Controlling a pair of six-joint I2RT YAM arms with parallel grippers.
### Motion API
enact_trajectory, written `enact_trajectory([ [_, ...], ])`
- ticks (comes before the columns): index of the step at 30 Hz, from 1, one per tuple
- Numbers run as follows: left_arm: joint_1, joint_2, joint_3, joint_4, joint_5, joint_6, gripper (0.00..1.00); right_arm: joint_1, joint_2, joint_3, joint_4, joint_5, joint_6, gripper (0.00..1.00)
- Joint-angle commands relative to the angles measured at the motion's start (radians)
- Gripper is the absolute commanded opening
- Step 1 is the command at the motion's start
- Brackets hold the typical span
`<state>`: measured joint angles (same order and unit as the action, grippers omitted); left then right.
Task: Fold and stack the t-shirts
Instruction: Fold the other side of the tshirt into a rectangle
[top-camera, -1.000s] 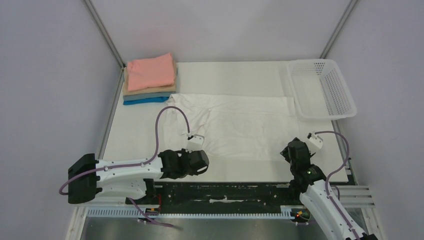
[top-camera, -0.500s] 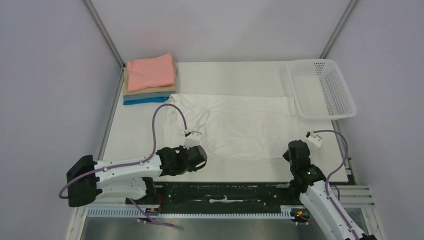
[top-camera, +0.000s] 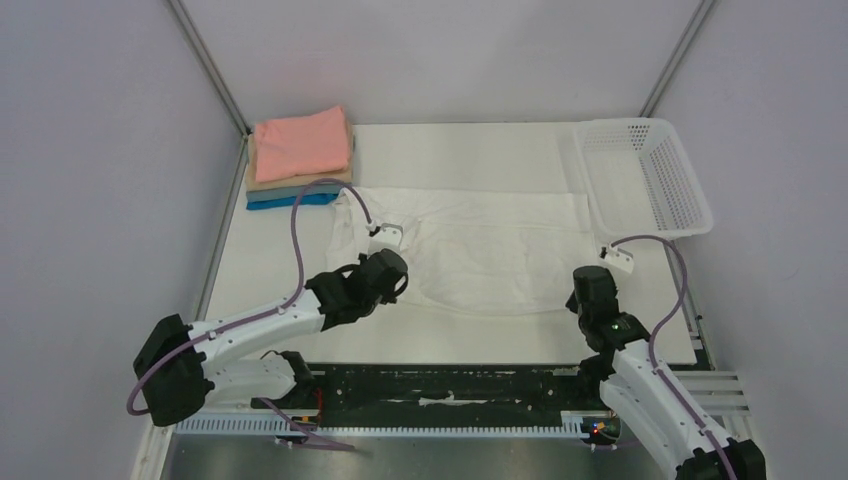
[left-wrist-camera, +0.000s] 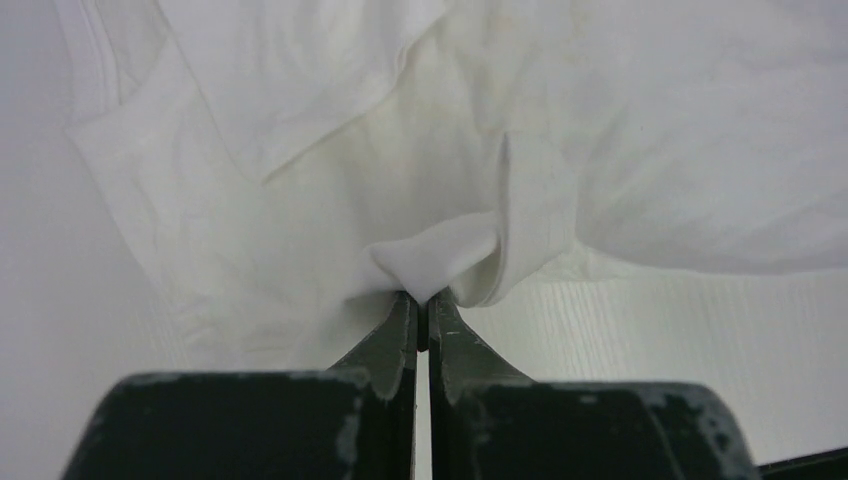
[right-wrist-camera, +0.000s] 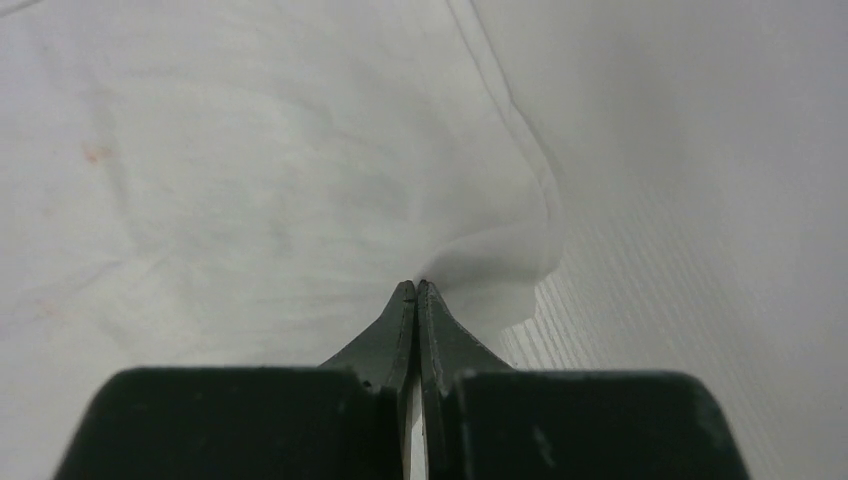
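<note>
The white t-shirt (top-camera: 490, 250) is lying spread sideways across the middle of the worktop (top-camera: 470, 150), its sleeves pointing left and its straight hem pointing right, just beside the white mesh basket (top-camera: 650, 175) in the far right corner. The left fingers (left-wrist-camera: 395, 335) are pinching tight on a bunched fold of the near edge by the left sleeve. The right fingers (right-wrist-camera: 392, 325) are clamping just as tightly on the near right corner of the hem. In each wrist view a small peak of thin cloth is puffing out past the closed tips. Both arms are gripping the same near edge at its two ends, most likely so that it can travel as one straight line toward the far edge and make a lengthwise fold without the middle sagging. The folded shirts are waiting as a pile in the far left corner, with the salmon pink shirt (top-camera: 300, 143) on top, the tan shirt (top-camera: 300, 182) and a grey-blue layer under it, and the bright blue shirt (top-camera: 290, 201) at the bottom. They are sitting close to the white shirt's far sleeve, though whether they are touching it is hard to tell. The white shirt is looking wrinkled on the left, so an uneven lift could be dragging creases into the fold.
</note>
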<state>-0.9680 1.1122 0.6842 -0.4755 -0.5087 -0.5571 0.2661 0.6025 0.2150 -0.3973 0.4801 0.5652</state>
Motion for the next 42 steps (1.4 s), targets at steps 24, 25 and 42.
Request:
enact_trajectory([
  [24,0.298,0.343,0.208,0.605,0.003,0.636,0.02,-0.018,0.431,0.326,0.333,0.111,-0.148,0.00],
  [25,0.307,0.362,0.220,0.603,0.011,0.641,0.02,-0.018,0.449,0.336,0.341,0.113,-0.149,0.00],
  [42,0.413,0.677,0.487,0.487,-0.021,0.590,0.53,-0.061,0.811,0.581,0.401,0.163,-0.205,0.33],
])
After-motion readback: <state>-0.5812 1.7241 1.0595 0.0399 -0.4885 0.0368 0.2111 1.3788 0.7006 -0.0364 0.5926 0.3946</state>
